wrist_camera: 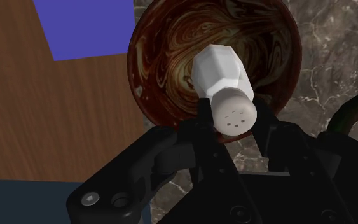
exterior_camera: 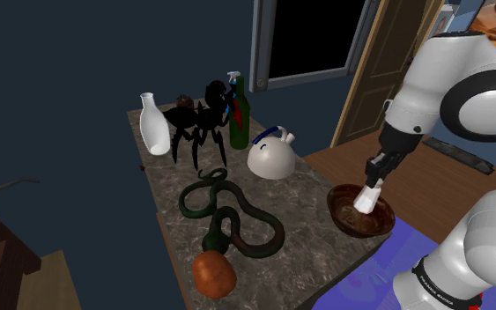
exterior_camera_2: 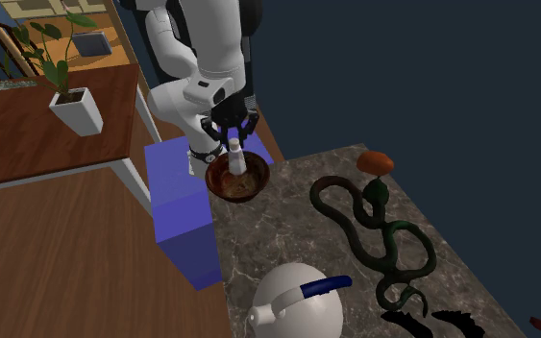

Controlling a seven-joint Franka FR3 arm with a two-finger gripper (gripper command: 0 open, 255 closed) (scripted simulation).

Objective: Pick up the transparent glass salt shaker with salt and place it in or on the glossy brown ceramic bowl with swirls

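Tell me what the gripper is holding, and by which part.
The gripper holds the white shaker by its perforated cap end, one finger on each side, above the swirled brown bowl.

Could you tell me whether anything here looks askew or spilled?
The shaker leans rather than standing upright, clasped at its cap by the gripper, with its base over the bowl. Nothing looks spilled or broken.

White faceted salt shaker [wrist_camera: 222, 73], perforated cap, tilted, clamped at cap end in tool [wrist_camera: 233, 116], over glossy brown swirled bowl [wrist_camera: 171, 38]. Bowl upright on counter [wrist_camera: 327, 51], at its edge.
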